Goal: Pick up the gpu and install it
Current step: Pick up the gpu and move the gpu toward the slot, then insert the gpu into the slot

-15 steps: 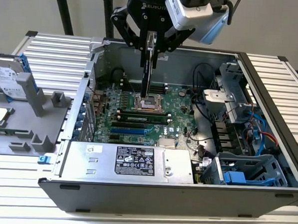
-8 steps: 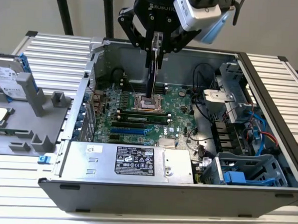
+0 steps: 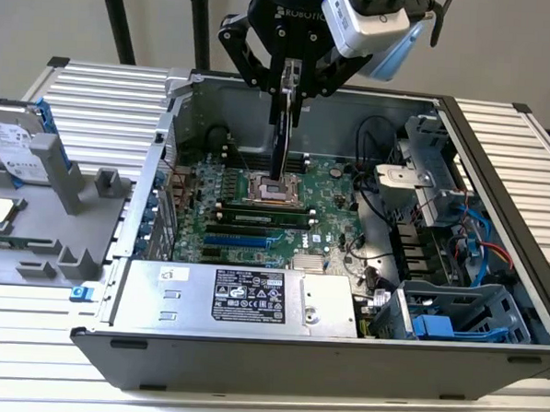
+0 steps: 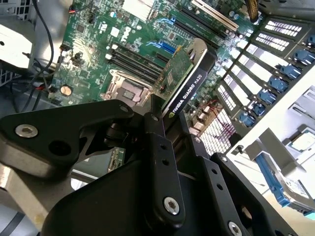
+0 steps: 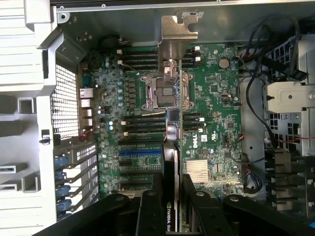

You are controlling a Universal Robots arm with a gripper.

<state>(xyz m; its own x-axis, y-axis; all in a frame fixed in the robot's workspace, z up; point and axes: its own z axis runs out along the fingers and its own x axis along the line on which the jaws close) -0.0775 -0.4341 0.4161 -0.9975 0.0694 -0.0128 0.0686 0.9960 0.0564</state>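
The open computer case (image 3: 249, 357) lies on the table (image 3: 522, 154) with its motherboard (image 3: 334, 214) facing up. Above the board, the end effector (image 3: 289, 82) is closed on the gpu (image 3: 282, 132), a finger pressed to each flat face. The card hangs in the air, clear of the board and right over the CPU socket (image 3: 274, 189).

From where I stand, the worry is that socket. If the card comes straight down as it hangs, its lower edge would land on the socket and could damage it. It is also gripped around the middle only, so any knock could swing it in the grip. The expansion slots (image 3: 241, 234) sit to one side of it, so pressing down here would seat nothing.

The card is held level with its long axis running front to back across the case. It is edge-on in the exterior view. Its silver bracket (image 5: 174, 34) is at the far end, toward the far wall of the case.
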